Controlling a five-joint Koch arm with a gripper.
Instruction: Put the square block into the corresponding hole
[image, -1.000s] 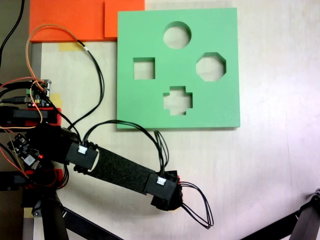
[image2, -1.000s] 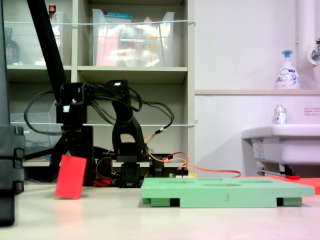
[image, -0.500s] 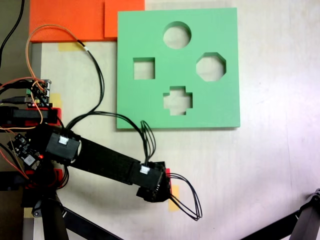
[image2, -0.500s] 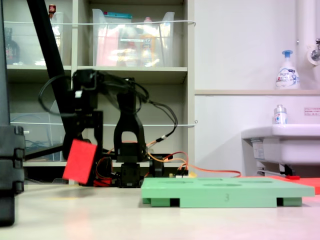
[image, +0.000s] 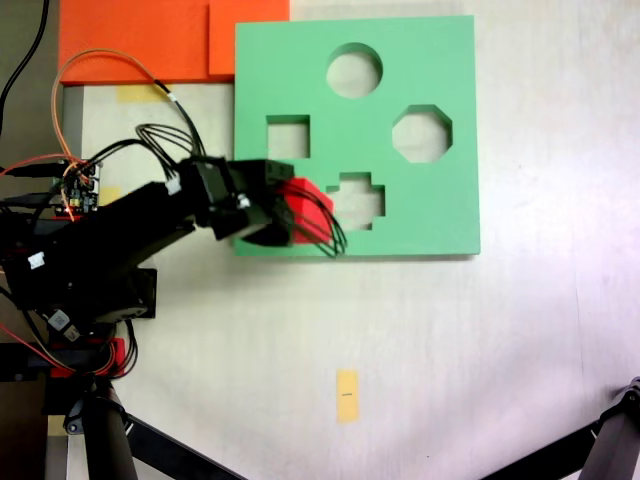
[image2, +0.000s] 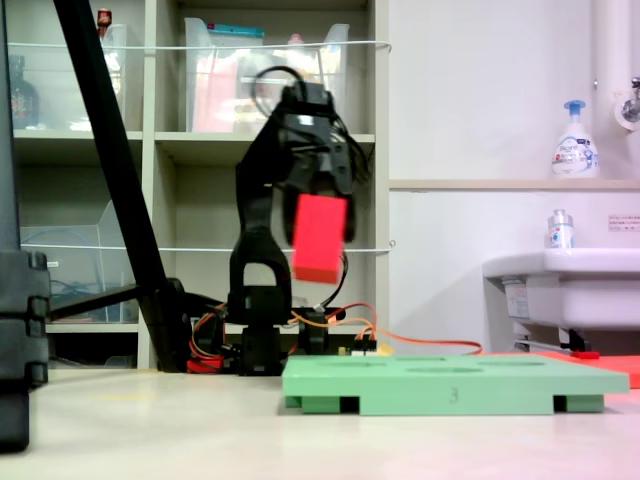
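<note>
The red square block (image: 305, 203) (image2: 320, 238) hangs high in the air, held by my black gripper (image: 285, 208) (image2: 315, 205), which is shut on it. In the first exterior view the block sits over the green foam board's (image: 440, 215) lower left part, between the square hole (image: 288, 137) and the cross-shaped cutout (image: 357, 200). In the second exterior view the block is well above the board (image2: 455, 385), near the board's left end. The gripper's fingers are mostly hidden behind the block and the wrist.
Round (image: 354, 70) and octagonal (image: 421, 133) cutouts lie further along the board. Orange foam sheets (image: 140, 40) sit at the first exterior view's top left. The arm's base and wires (image: 70, 200) are at the left; a yellow tape mark (image: 346, 395) is on the table.
The arm has swung from the table's near area up and over the board, lifting the red block high; the yellow tape mark is now uncovered.
</note>
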